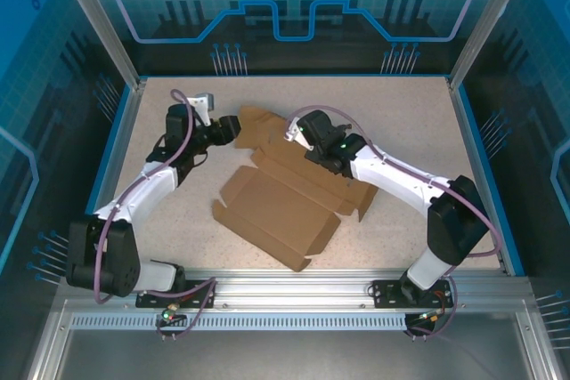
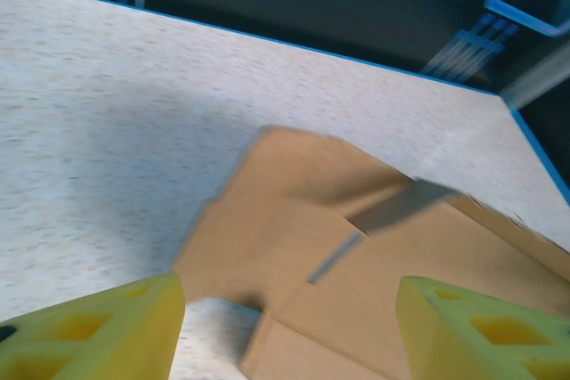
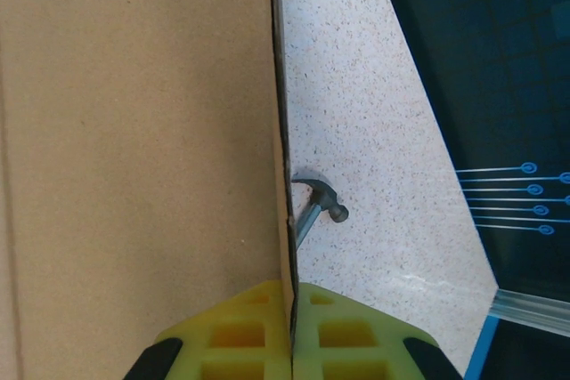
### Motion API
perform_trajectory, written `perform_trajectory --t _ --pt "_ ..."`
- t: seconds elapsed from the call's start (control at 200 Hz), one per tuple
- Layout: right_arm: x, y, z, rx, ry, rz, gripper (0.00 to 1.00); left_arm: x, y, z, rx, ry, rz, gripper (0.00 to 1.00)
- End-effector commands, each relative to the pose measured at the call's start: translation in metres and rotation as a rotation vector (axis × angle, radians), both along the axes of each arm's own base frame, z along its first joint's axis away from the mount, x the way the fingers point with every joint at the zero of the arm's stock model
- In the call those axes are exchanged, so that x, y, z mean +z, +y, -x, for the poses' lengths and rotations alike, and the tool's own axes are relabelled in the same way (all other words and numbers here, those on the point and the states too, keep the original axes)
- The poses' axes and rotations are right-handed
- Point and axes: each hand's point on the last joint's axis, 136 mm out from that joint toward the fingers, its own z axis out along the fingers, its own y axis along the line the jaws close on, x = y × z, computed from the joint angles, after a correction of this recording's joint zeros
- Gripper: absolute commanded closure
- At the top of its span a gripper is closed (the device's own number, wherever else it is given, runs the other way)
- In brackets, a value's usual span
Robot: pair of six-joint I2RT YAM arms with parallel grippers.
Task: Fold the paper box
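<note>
- While its fingers were pressed together on a thin edge of the box (image 1: 283,206), the right gripper (image 3: 291,304) had that board running straight out from its tips. The wrist view showed the board edge-on, with brown card on one side and bare table (image 3: 356,86) on the other.
- A hammer (image 3: 319,206) lay on the table just beside that pinched edge. Its handle passed out of sight behind the card, so contact could not be told.
- The left gripper (image 2: 289,309) stood wide, its yellow fingers (image 2: 98,331) well apart and holding nothing.
- A corner flap (image 2: 294,184) lay just ahead of and below that gap, blurred in the wrist view.
- From above, both grippers were at the far end of the box, the left at its far-left corner and the right near it, further in over the card.
- The box lay mostly flat at mid-table, skewed to the table edges. Its largest part lay toward the arm bases, and its length slanted from the grippers back toward them.
- The next move probably turned on that far-left flap. The left gripper was the nearer one, free and open, and would have needed to go forward and down to reach it.
</note>
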Motion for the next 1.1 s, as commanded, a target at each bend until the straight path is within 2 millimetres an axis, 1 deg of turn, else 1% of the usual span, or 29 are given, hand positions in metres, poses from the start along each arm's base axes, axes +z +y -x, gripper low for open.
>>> perform_trajectory --t 0.0,0.19,0.25,0.42,0.57,0.73,0.8,0.87,0.991,1.011,1.096 --pt "0.020 0.002 -0.003 0.008 -0.114 0.047 1.00 -0.013 0.030 0.000 0.106 0.042 -0.007 0.34" --pt "0.022 0.008 -0.004 0.026 -0.202 0.139 1.00 -0.033 0.058 -0.006 0.194 0.093 0.021 0.34" --pt "0.021 0.011 -0.005 0.035 -0.221 0.164 1.00 -0.037 0.061 -0.008 0.201 0.109 0.025 0.34" --pt "0.016 0.015 -0.008 0.050 -0.261 0.243 1.00 -0.041 0.065 -0.014 0.209 0.127 0.008 0.34" --pt "0.012 0.017 -0.009 0.062 -0.292 0.275 1.00 -0.045 0.071 -0.021 0.214 0.156 -0.007 0.34" --pt "0.009 0.020 -0.009 0.079 -0.328 0.278 1.00 -0.051 0.093 -0.030 0.264 0.188 -0.013 0.33" --pt "0.006 0.021 -0.010 0.086 -0.348 0.292 1.00 -0.057 0.099 -0.037 0.269 0.216 0.006 0.33" --pt "0.004 0.022 -0.011 0.093 -0.363 0.305 1.00 -0.063 0.099 -0.043 0.260 0.249 0.019 0.33" --pt "-0.001 0.022 -0.012 0.101 -0.366 0.323 1.00 -0.070 0.092 -0.057 0.222 0.280 0.050 0.33" --pt "0.003 0.024 -0.013 0.098 -0.384 0.305 1.00 -0.071 0.091 -0.060 0.217 0.286 0.054 0.34" --pt "0.003 0.026 -0.013 0.103 -0.389 0.304 1.00 -0.083 0.088 -0.069 0.199 0.329 0.067 0.34"
